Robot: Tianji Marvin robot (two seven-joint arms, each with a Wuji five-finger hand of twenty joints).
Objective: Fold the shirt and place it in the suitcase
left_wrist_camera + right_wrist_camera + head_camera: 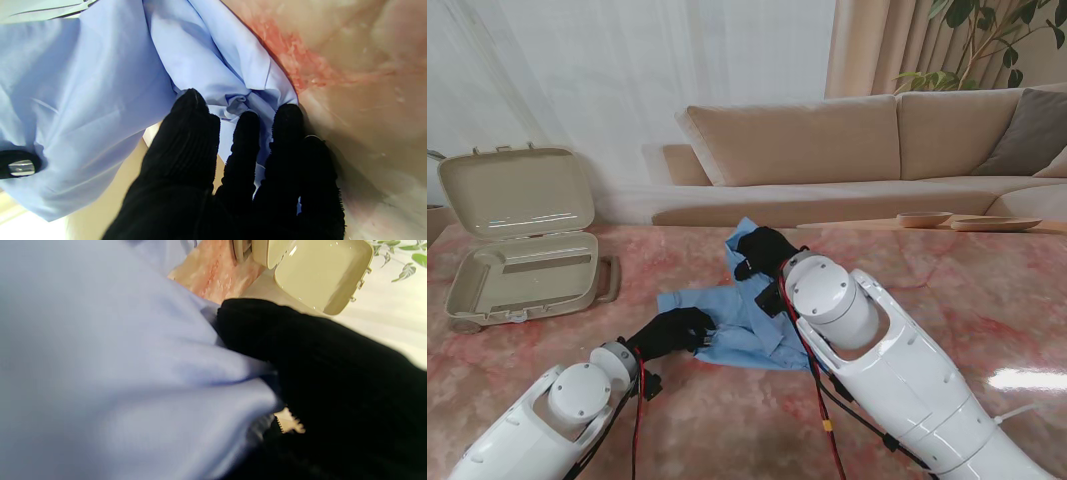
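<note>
Folding step in hand: shirt lies rumpled mid-bench, my left robot hand half open at its near-left edge, my right robot hand clamped on the far part and holding it off the bench. Suitcase sits open at far left, well apart from the shirt, nothing visible inside. Next move, I'd judge: carry the raised part over toward me, lay it flat, keeping the near edge in place.

A beige sofa stands beyond the pink marble table, with a leafy plant behind it.
</note>
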